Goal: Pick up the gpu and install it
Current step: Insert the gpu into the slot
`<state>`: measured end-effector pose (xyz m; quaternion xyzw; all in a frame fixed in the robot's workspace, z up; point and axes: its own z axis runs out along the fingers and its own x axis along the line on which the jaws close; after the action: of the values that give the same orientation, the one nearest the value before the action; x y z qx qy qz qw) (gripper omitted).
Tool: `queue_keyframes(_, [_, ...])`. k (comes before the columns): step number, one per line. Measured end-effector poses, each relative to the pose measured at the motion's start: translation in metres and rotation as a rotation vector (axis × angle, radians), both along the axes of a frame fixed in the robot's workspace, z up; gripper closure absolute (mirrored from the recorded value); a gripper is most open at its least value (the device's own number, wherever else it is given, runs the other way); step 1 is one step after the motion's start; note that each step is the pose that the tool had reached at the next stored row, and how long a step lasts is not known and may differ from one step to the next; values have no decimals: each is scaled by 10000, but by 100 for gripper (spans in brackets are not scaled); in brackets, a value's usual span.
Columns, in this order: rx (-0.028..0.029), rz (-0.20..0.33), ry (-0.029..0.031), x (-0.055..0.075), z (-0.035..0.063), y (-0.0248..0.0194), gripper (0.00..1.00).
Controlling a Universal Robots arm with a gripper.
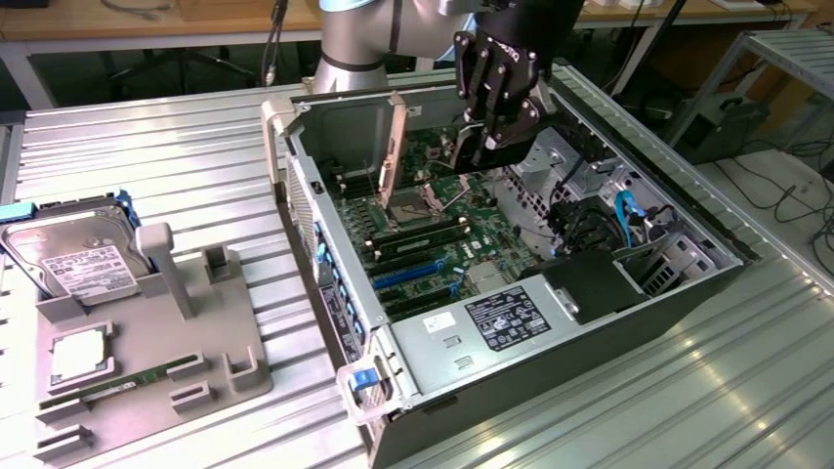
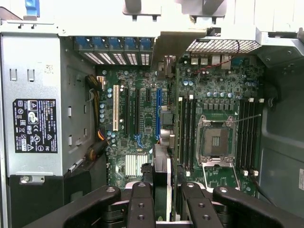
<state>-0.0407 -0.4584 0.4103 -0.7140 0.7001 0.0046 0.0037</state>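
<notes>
My gripper (image 2: pixel 161 197) is clamped on the gpu (image 2: pixel 161 183), held edge-on between my fingers (image 2: pixel 141 204). Below it lies the motherboard (image 2: pixel 142 128) inside the open case (image 1: pixel 729 244); the card is not seated.

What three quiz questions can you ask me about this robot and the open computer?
1. True or false: the black gripper holds the thin green-and-black gpu card over the green motherboard.
2. Where is the silver hard drive with a white label? A) on the grey plastic tray B) inside the black computer case
3. Fill in: the narrow memory stick is coloured ___.
Key: 1 true; 2 A; 3 green.
</notes>
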Motion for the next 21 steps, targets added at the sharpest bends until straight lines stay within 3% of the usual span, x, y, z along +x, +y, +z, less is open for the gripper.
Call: queue_keyframes(21, [0, 7, 0, 0, -85, -1, 73])
